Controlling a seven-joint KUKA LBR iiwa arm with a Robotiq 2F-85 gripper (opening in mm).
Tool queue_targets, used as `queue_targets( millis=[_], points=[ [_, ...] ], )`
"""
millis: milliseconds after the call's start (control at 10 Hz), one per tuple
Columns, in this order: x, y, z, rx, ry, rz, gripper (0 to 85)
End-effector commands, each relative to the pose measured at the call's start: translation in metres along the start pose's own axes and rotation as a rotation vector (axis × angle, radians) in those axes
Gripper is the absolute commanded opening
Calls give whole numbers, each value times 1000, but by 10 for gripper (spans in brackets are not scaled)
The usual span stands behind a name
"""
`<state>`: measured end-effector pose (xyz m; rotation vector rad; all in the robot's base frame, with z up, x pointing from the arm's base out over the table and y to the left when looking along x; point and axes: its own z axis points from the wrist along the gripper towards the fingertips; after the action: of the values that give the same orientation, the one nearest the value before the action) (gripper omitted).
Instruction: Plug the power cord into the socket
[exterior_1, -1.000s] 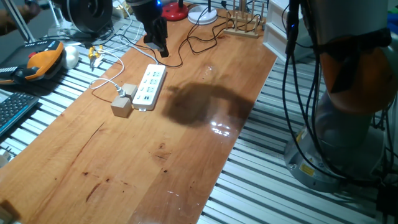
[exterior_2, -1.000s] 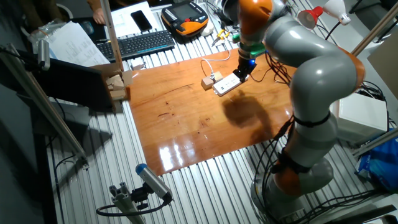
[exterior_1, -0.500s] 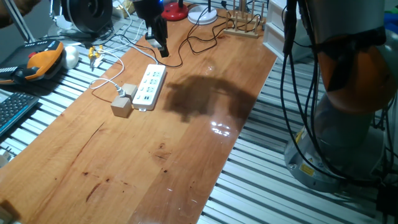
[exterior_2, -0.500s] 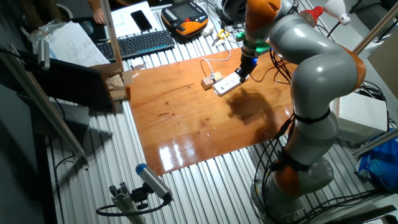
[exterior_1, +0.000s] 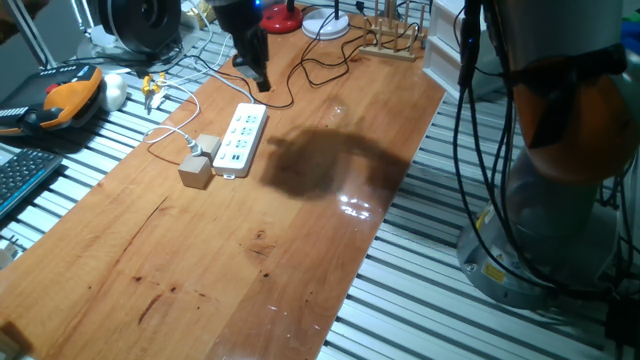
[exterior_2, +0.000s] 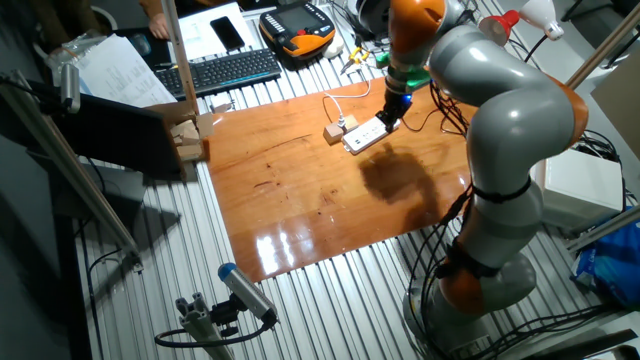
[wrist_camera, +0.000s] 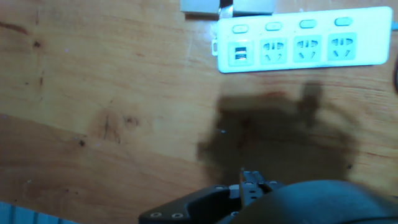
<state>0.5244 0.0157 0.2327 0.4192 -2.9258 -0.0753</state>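
The white power strip (exterior_1: 240, 139) lies flat on the wooden table, its outlets facing up; it also shows in the other fixed view (exterior_2: 365, 134) and at the top of the hand view (wrist_camera: 305, 40). The thin white power cord (exterior_1: 166, 134) lies looped on the table left of the strip, its end by the tan blocks; it also shows in the other fixed view (exterior_2: 343, 98). My gripper (exterior_1: 261, 84) hangs above the strip's far end, apart from it, also seen in the other fixed view (exterior_2: 389, 119). In the hand view the gripper (wrist_camera: 250, 182) looks shut and empty.
Two tan cube blocks (exterior_1: 197, 171) sit against the strip's left side. A thin black cable (exterior_1: 305, 68) winds across the table's far end. A wooden rack (exterior_1: 392, 42), a keyboard (exterior_2: 230, 68) and an orange pendant (exterior_1: 70, 95) lie around the table.
The arm swayed slightly and came back; the gripper stays above the strip's far end. The cord and the strip have not moved.
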Motion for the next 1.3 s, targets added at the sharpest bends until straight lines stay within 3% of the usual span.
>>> queue_targets(
  millis=[0,200,300,600,800,1000,1200],
  points=[
    [-35,7,0,-15,-6,12,0],
    [-68,19,5,1,-2,16,0],
    [-75,24,9,3,1,18,0],
    [-75,25,10,7,28,-37,0],
    [-75,25,10,42,32,-90,0],
    [-75,25,10,99,39,-144,0],
    [-75,25,10,104,41,-144,0]
  ],
)
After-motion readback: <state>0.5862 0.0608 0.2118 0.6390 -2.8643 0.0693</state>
